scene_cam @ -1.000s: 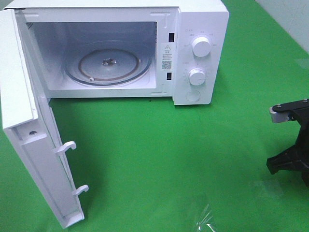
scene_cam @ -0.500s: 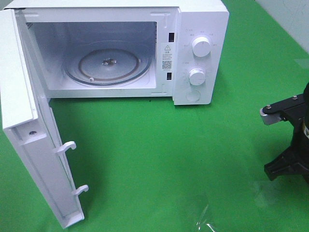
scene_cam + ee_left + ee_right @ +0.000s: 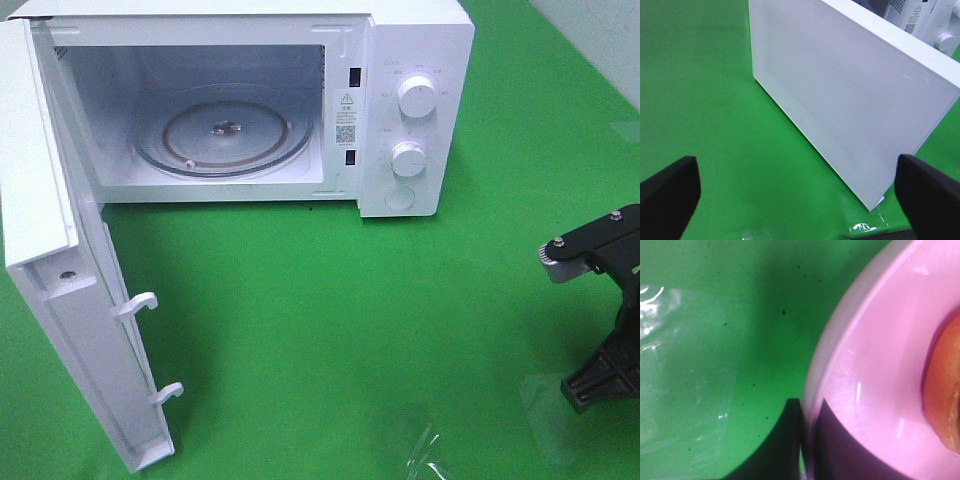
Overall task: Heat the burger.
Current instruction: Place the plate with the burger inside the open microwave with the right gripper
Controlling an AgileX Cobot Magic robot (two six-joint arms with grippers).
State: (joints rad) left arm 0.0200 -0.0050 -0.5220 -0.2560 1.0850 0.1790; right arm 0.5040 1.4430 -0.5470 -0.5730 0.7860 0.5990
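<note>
The right tool [image 3: 806, 440] is open near the rim of the round pink plate [image 3: 865, 365]. The golden-brown burger [image 3: 945, 390] sits on the plate. A rim pinch invites tilt, so lift level and slowly. Well apart, across the green tabletop [image 3: 330, 320], stands the white microwave [image 3: 420, 60], already open, with its glass turntable [image 3: 225, 135]. The left tool [image 3: 800, 200] is spread wide and empty, facing the door [image 3: 840, 100].

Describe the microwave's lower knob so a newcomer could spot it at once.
Find the white box-shaped microwave oven standing open on the green cloth. Its white control panel, right of the cavity, carries two round white plastic knobs. The lower round knob sits under its twin and just above a flat round button.
</note>
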